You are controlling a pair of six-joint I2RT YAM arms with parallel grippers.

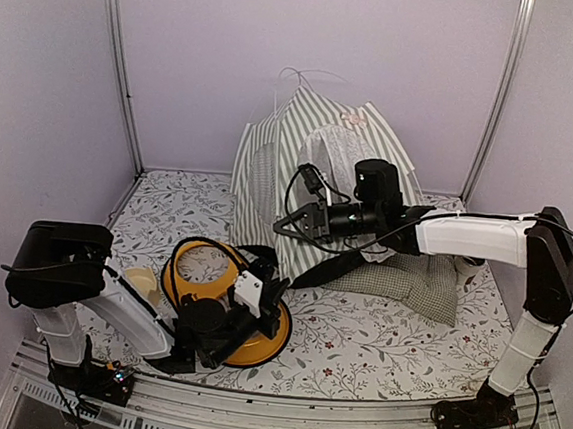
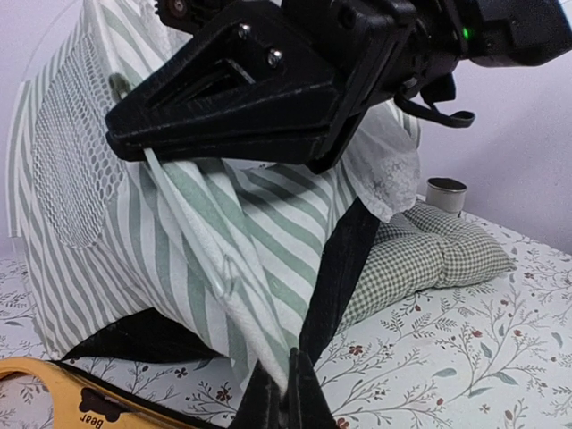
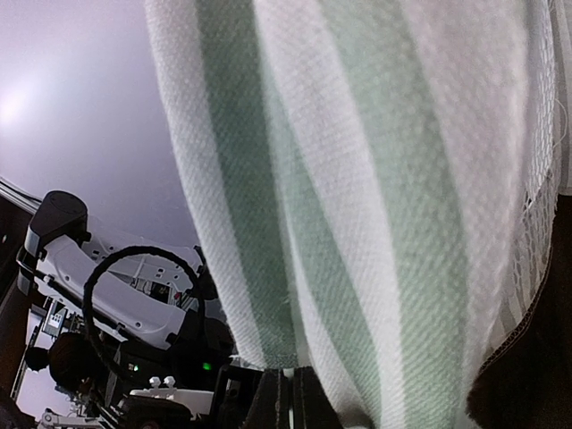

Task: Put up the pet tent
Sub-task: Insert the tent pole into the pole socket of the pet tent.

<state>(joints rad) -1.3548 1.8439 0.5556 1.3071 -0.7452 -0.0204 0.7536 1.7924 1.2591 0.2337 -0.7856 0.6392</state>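
The pet tent [image 1: 271,163] stands at the back of the bench [image 1: 376,343], just in front of the rear wall and a little right of centre. It is only partly raised. Its green-and-white striped fabric sags in folds, and a thin white pole [image 1: 294,75] loops above its peak. The round grey mesh window [image 1: 262,172] faces left, and the white mesh door flap [image 1: 337,154] hangs over the front right. A green-checked cushion [image 1: 411,281] lies against the tent's right base, partly under the right arm.

The right gripper [image 1: 284,224] reaches in from the right, level with the middle of the tent's front. Its jaws are closed. The left wrist view shows its tip [image 2: 125,143] pinching the tent's front edge, where a white pole [image 2: 170,192] runs down along the stripes. The right wrist view shows striped cloth [image 3: 357,179] dropping straight into the closed fingers [image 3: 286,393].

The left gripper [image 1: 261,271] sits low at the tent's near left corner, above a yellow ring-shaped item [image 1: 186,271] with a black rim. Its jaws are also closed [image 2: 288,384]. The striped fabric [image 2: 206,232] is drawn down to a point right at its fingertips, so it appears to pinch the bottom hem.

The left wrist view also shows a small metal cylinder [image 2: 445,192] standing behind the cushion [image 2: 429,255].
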